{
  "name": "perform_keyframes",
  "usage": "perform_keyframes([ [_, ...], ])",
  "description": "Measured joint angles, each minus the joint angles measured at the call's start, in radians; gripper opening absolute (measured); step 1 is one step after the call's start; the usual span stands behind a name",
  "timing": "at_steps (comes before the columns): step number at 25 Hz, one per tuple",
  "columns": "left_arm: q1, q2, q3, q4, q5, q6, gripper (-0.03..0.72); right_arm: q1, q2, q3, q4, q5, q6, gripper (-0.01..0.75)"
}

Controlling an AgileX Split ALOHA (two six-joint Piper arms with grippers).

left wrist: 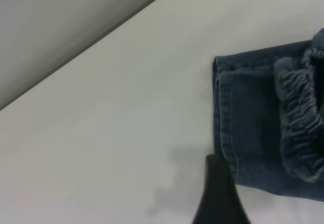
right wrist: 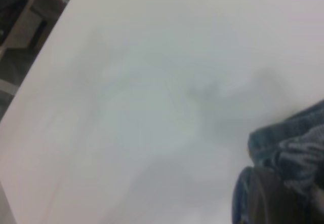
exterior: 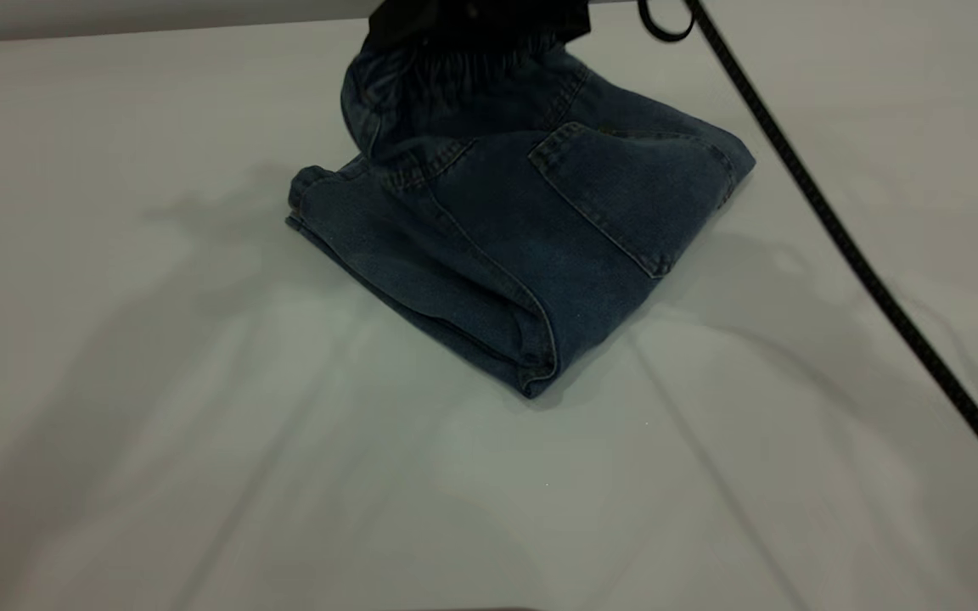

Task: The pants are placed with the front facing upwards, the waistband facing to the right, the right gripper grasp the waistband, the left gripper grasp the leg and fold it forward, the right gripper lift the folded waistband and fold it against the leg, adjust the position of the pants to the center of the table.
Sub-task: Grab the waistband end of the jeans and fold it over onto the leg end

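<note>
While the pants (exterior: 531, 238) lie folded on the surface (exterior: 158, 382) toward 12 o'clock, pocket up, the right claw (exterior: 472, 21) sits clamped on the raised waistband (exterior: 455, 72). Left claw (left wrist: 218, 196): beside the hem, state unclear.

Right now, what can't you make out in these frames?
- Exterior view: the gripper on the waistband is cut off by the top edge.
- Left wrist view: only one fingertip of the left gripper shows.
- Right wrist view: the pants are blurred, cut by the corner.
</note>
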Motion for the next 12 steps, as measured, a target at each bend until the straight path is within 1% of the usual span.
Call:
perform_keyframes([
  [5, 0.0, 0.0, 0.0, 0.0, 0.003, 0.0, 0.444, 0.007, 0.044, -0.01, 0.003, -0.002, 0.0, 0.051],
  [8, 0.0, 0.0, 0.0, -0.001, 0.003, 0.0, 0.444, 0.015, 0.056, -0.02, 0.004, -0.003, 0.008, 0.078],
  [10, 0.0, 0.0, 0.0, -0.001, 0.003, 0.0, 0.444, 0.018, 0.056, -0.024, 0.005, 0.004, 0.01, 0.14],
  [12, 0.0, 0.0, 0.0, -0.002, 0.005, 0.0, 0.444, 0.018, 0.056, -0.025, 0.005, 0.029, 0.012, 0.239],
])
